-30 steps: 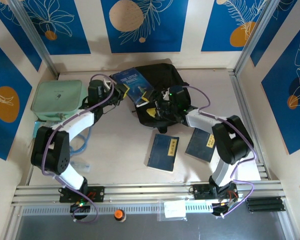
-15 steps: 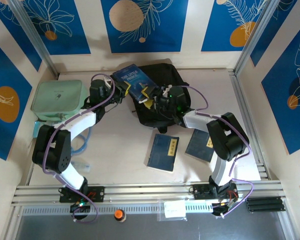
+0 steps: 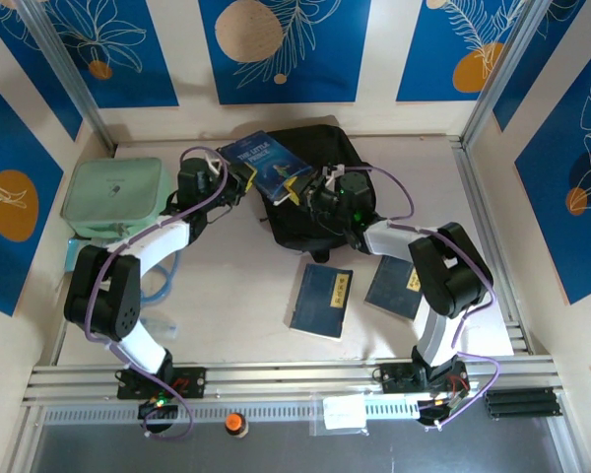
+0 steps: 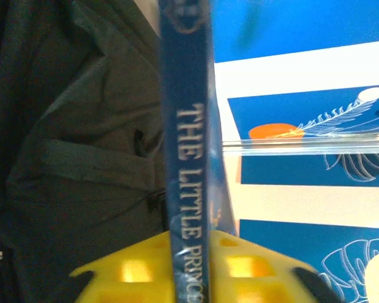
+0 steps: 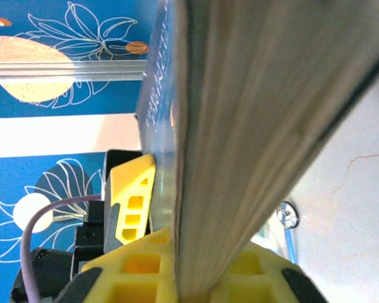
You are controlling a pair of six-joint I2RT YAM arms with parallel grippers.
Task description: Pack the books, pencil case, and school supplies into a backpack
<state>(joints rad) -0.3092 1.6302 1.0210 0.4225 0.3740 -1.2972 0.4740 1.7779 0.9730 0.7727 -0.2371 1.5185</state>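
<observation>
The illustrated "The Little Prince" book (image 3: 263, 165) is held up above the left part of the black backpack (image 3: 320, 192). My left gripper (image 3: 238, 180) is shut on its spine edge (image 4: 188, 189). At the opposite side my right gripper (image 3: 297, 187) is shut on the page edge (image 5: 240, 126). The left gripper's yellow fingers (image 5: 131, 199) show beyond the book in the right wrist view. Dark backpack fabric (image 4: 69, 145) lies left of the spine. Two plain dark blue books (image 3: 321, 301) (image 3: 395, 286) lie flat on the table in front of the backpack.
A mint-green soft case (image 3: 113, 197) sits at the left rear, with a light blue item (image 3: 163, 286) partly hidden beside the left arm. A white sheet (image 3: 492, 335) lies at the right front. Patterned walls enclose the table.
The Little Prince book has shifted slightly between both grippers. The right gripper has moved left and closed on its edge.
</observation>
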